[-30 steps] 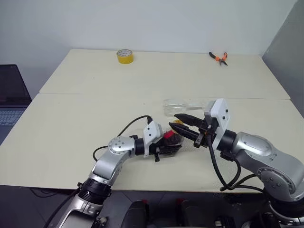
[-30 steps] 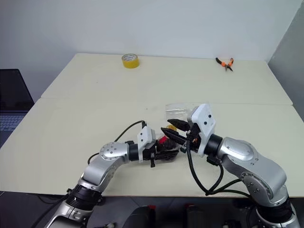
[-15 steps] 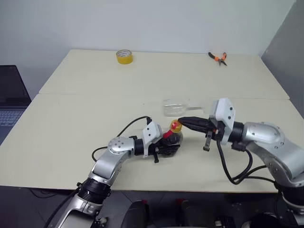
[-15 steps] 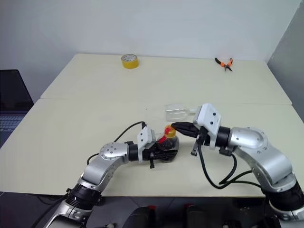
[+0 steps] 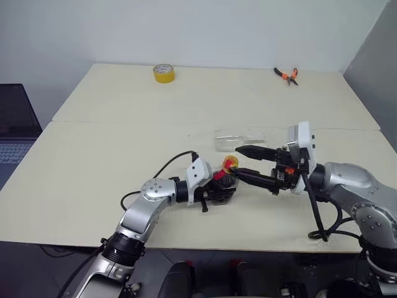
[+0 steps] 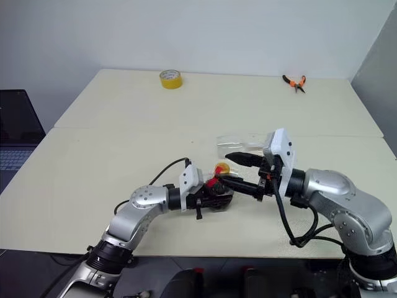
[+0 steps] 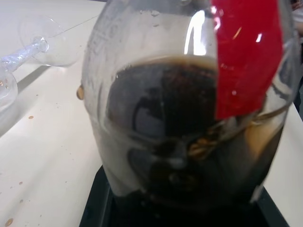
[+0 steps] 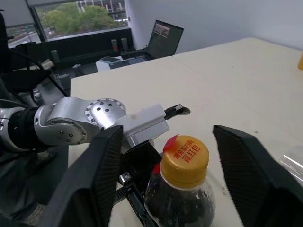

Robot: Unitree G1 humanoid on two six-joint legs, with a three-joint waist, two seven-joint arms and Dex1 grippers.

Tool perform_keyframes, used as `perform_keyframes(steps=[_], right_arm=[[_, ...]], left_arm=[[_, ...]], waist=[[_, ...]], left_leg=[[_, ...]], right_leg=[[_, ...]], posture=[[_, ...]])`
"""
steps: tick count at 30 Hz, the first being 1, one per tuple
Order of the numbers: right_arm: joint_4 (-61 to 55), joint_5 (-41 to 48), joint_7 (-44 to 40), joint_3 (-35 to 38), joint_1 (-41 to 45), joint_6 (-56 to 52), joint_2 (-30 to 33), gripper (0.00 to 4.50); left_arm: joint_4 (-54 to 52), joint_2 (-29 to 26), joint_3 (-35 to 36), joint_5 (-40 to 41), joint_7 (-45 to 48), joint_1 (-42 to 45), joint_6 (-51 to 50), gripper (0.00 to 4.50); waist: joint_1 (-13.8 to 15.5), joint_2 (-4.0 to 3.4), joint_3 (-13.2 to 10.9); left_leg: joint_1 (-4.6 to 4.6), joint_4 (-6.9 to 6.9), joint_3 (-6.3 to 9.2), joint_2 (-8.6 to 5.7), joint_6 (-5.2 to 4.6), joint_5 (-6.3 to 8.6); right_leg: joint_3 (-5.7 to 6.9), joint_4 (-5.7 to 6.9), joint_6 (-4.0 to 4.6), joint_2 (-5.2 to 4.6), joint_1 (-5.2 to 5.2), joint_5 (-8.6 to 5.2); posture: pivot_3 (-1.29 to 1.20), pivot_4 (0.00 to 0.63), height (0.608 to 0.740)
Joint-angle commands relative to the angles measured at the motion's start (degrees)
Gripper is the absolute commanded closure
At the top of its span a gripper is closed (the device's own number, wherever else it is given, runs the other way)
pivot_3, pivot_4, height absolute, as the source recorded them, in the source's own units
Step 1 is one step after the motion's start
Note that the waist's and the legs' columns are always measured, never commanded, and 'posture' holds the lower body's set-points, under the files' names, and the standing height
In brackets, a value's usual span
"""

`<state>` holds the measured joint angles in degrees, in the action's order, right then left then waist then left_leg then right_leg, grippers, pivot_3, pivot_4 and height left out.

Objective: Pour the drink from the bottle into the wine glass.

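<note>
The bottle (image 5: 222, 178) stands near the table's front edge, and my left gripper (image 5: 217, 191) is shut on its ribbed body. Its yellow-orange cap (image 8: 184, 160) is on, above a red neck label (image 7: 246, 56). The dark drink (image 7: 165, 142) fills most of the bottle. My right gripper (image 5: 238, 161) comes in from the right, level and open. Its fingers (image 8: 106, 175) stand on either side of the cap, apart from it. The wine glass (image 5: 239, 137) lies on its side on the table just behind the bottle, and it holds no drink.
A yellow tape roll (image 5: 163, 72) sits at the far left of the table (image 5: 124, 149) and orange-handled pliers (image 5: 286, 74) at the far right. A laptop (image 5: 13, 133) stands beyond the left edge. A seam runs across the tabletop behind the glass.
Half a second ago my right gripper was shut at the cap; now its fingers have opened wide and the hand has drawn slightly back to the right. The left gripper and bottle have not moved.
</note>
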<state>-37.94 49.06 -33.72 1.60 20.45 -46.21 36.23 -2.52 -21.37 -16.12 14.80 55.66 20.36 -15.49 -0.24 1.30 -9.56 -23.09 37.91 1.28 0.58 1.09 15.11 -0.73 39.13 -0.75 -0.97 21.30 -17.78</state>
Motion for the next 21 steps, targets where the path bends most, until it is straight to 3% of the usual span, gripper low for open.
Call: perform_keyframes(steps=[1,10,20,21], right_arm=[[-3.75,-1.22,5.14,-0.24,-0.12,-0.64,-1.22,1.21],[-3.66,-8.13,10.77,-5.79,-0.64,-0.47,-3.96,1.21],[-2.92,-9.1,10.79,-5.05,-1.49,0.35,-6.63,1.21],[-2.94,-8.94,10.55,-4.9,-1.69,0.48,-6.83,1.38]], left_arm=[[-2.74,-0.03,0.89,0.6,0.33,0.9,1.72,3.24],[-1.77,0.13,0.4,0.4,0.98,1.68,2.42,3.26],[-1.62,0.23,0.41,0.16,1.11,1.76,2.6,3.26],[-1.67,0.21,0.42,0.12,1.11,1.69,2.58,3.26]], waist=[[0.0,0.0,0.0],[-0.02,0.0,0.0],[-0.04,0.0,0.0],[-0.04,0.0,0.0]], left_leg=[[0.0,0.0,0.0,0.0,0.0,0.0],[-0.01,0.01,-0.01,-0.01,0.0,0.0],[0.0,-0.01,-0.01,0.0,0.0,0.0],[-0.01,-0.01,-0.01,0.0,0.0,0.0]], right_leg=[[0.0,0.0,0.0,0.0,0.0,0.0],[-0.01,0.0,0.0,0.01,0.01,0.0],[-0.01,0.0,0.0,0.01,0.02,0.0],[-0.01,0.0,0.0,0.01,0.02,0.0]], posture=[[0.0,0.15,0.74],[0.0,0.15,0.74],[0.0,0.15,0.74],[0.0,0.15,0.74]])
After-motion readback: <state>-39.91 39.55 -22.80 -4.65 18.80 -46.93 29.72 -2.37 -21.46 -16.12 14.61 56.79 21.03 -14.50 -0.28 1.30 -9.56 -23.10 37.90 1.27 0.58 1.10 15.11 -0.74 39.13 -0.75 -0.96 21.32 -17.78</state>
